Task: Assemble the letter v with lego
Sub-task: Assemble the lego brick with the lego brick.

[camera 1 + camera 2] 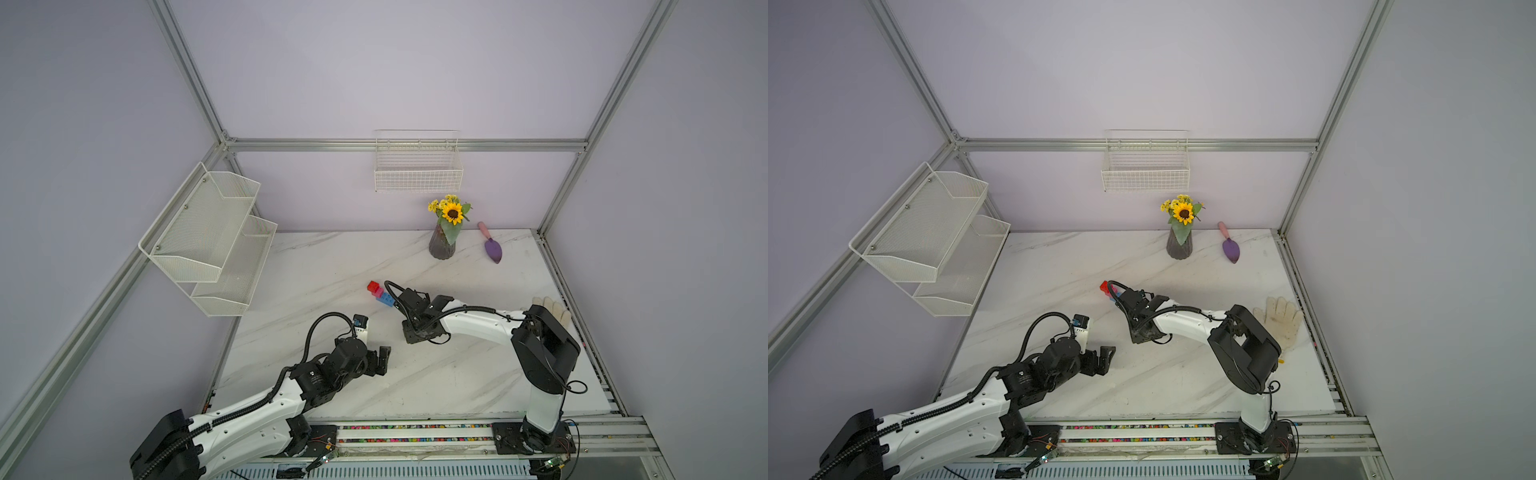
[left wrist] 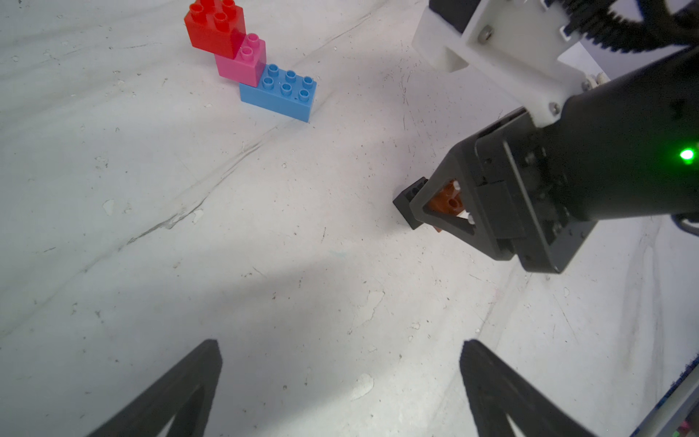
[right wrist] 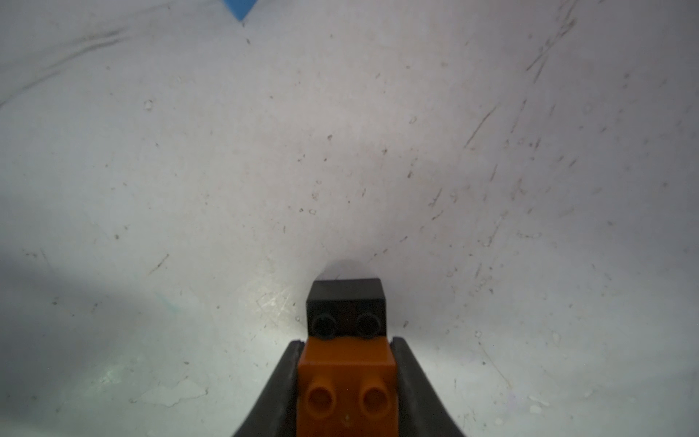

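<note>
A stepped row of lego stands on the table: a red brick (image 2: pixel 213 28), a pink brick (image 2: pixel 244 60) and a longer light-blue brick (image 2: pixel 281 90), joined. In a top view they lie at mid-table, blue brick (image 1: pixel 386 299) nearest the right arm. My right gripper (image 3: pixel 347 344) is shut on an orange-brown brick (image 3: pixel 346 378) with a black brick (image 3: pixel 346 302) joined at its far end. The pair sits low at the table, a short way from the blue brick; whether it touches the table I cannot tell. My left gripper (image 2: pixel 340 346) stands wide open over bare table.
A dark vase with a sunflower (image 1: pixel 442 245) and a purple trowel (image 1: pixel 492 249) sit at the back right. A pale glove (image 1: pixel 552 309) lies by the right edge. A wire basket (image 1: pixel 417 174) hangs on the back wall, a mesh shelf (image 1: pixel 212 237) on the left.
</note>
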{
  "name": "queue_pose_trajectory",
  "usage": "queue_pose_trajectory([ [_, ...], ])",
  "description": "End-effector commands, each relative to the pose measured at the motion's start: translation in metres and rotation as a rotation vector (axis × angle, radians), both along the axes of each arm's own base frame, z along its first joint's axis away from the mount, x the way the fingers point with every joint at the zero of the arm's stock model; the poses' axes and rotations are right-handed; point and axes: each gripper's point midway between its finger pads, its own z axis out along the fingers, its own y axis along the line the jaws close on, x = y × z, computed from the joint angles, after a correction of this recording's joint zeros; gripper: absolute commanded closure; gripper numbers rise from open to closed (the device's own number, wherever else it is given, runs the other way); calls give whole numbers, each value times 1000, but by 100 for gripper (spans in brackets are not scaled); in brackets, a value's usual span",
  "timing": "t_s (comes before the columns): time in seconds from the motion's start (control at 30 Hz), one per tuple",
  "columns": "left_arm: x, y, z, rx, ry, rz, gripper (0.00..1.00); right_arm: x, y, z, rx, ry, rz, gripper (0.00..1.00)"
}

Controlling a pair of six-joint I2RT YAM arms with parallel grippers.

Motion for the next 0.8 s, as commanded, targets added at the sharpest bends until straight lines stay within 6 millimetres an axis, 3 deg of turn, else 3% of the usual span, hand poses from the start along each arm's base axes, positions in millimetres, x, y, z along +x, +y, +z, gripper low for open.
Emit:
queue_pose_trajectory([
  [0.0, 7, -3, 21, -42, -38, 30, 0, -81, -61, -65, -256, 331, -26, 92],
  [0.77, 3, 4, 22, -36, -32, 43, 0, -101, -45, -108, -230, 374, 108, 93],
])
